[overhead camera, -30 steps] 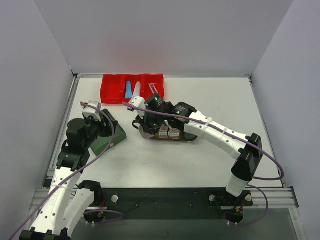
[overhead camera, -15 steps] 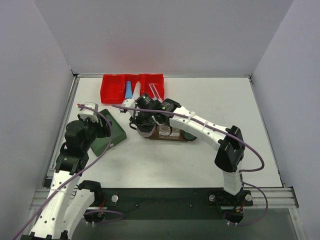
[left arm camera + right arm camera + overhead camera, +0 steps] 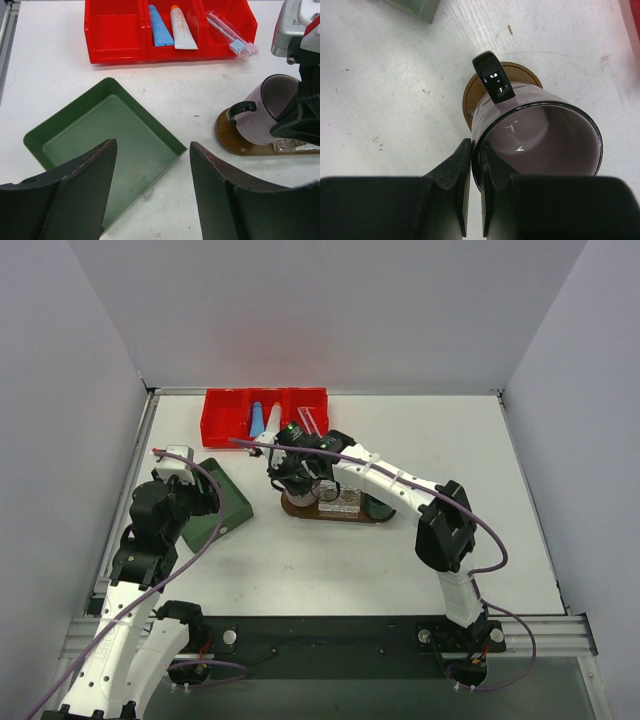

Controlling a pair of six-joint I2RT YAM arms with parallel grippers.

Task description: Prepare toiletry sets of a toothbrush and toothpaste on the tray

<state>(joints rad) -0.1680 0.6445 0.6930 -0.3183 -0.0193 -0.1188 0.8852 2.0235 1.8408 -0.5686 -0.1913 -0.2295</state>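
The dark brown oval tray [image 3: 296, 507] [image 3: 230, 144] [image 3: 468, 98] lies mid-table. A lilac mug [image 3: 260, 112] [image 3: 540, 137] with a black handle tilts over its left end. My right gripper [image 3: 475, 146] [image 3: 296, 476] is shut on the mug's rim, one finger inside and one outside. The blue toothpaste tube [image 3: 159, 27] [image 3: 257, 419] and the white one [image 3: 183, 26] [image 3: 273, 420] lie in the red bin's middle compartment. The pink-white toothbrushes [image 3: 231, 32] [image 3: 311, 420] are in its right one. My left gripper [image 3: 152, 152] hangs open over the green box's near edge, holding nothing.
The red three-compartment bin [image 3: 115, 35] [image 3: 225, 415] stands at the back. The dark green box [image 3: 105, 135] [image 3: 225, 508] sits left of the tray. A silvery wrapped item [image 3: 340, 502] [image 3: 290, 145] lies on the tray's middle.
My right arm has come down, lowering the mug over the tray's left end. The left arm has barely moved.
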